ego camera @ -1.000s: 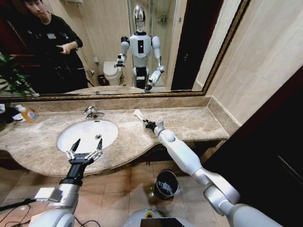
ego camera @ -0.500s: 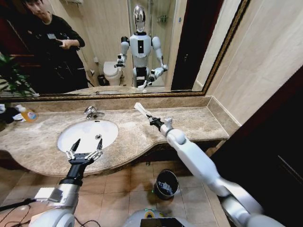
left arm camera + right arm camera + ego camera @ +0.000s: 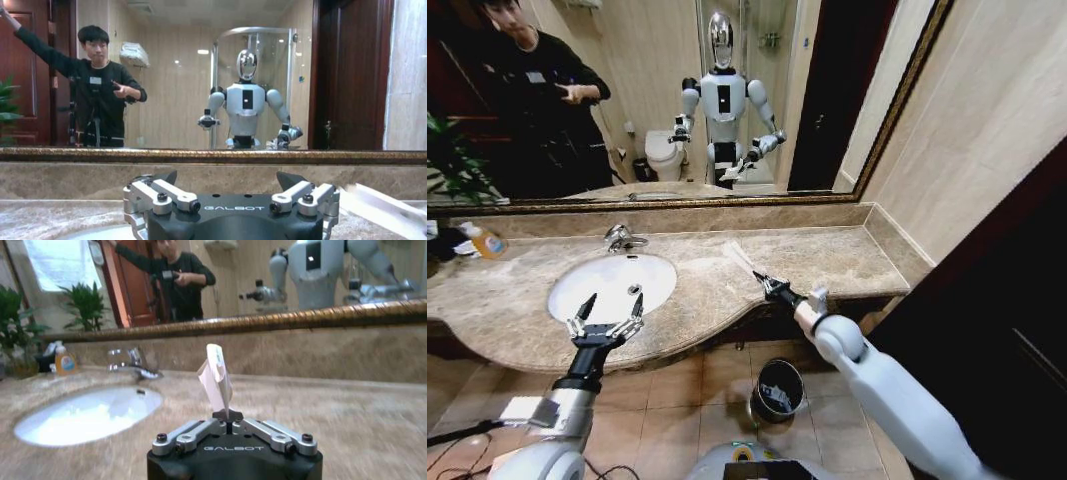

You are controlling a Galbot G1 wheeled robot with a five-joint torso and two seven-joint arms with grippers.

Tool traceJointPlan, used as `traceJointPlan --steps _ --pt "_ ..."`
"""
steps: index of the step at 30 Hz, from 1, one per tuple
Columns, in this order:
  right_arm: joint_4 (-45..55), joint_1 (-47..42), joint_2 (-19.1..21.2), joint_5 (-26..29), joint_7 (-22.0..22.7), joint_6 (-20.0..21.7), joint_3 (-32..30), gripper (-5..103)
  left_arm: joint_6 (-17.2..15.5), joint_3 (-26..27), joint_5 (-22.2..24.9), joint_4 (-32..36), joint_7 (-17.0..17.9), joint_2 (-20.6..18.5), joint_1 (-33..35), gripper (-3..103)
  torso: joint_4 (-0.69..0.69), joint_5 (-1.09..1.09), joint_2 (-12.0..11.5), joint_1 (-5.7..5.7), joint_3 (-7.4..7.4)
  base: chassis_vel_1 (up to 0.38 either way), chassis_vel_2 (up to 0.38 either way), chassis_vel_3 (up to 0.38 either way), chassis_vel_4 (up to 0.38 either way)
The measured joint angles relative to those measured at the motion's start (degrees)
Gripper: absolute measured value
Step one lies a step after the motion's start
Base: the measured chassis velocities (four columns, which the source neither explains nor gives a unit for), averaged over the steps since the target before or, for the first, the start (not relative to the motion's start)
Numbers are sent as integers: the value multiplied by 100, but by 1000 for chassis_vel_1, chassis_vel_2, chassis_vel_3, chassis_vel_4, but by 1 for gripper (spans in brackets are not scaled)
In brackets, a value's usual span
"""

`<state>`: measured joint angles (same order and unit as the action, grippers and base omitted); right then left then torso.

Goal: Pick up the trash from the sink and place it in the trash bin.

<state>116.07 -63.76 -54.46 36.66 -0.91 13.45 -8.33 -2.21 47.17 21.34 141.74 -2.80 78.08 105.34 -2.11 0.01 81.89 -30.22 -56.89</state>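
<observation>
— Why is the right gripper [image 3: 770, 287] out past the counter's [image 3: 827, 255] front edge?

— Its jaws are closed tight on one end of a white sachet [image 3: 741, 259], which sticks up and away from them. I'd say it hangs there because the trash bin [image 3: 778, 389] stands on the floor below that front edge, right of the sink [image 3: 613, 284], so the sachet looks to be on its way to the drop.

— Is the grip good?

— From the right wrist the sachet [image 3: 216, 379] stands upright, pinched only at its bottom tip between the closed jaws [image 3: 229, 416]. A thin hold; it could slip or swing.

— And the left gripper [image 3: 605, 321]?

— Spread wide and empty, poised over the counter's front edge at the near rim of the sink, probably waiting its turn. The basin looks bare from above.
</observation>
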Motion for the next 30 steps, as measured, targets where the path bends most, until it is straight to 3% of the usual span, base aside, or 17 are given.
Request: traceJointPlan --steps 15,24,30 --pt "444 -2464 886 78 -370 -700 -1714 0 0 0 0 0 0 0 0 100 0 -2 0 0 0 0 0 0 0" --pt "147 -3254 570 -193 -674 -1084 -1888 0 0 0 0 0 0 1 0 100 1 -2 0 0 0 0 0 0 0" --pt "-704 -2999 179 -497 -806 -1349 -1460 0 0 0 0 0 0 0 0 100 1 -2 0 0 0 0 0 0 0"
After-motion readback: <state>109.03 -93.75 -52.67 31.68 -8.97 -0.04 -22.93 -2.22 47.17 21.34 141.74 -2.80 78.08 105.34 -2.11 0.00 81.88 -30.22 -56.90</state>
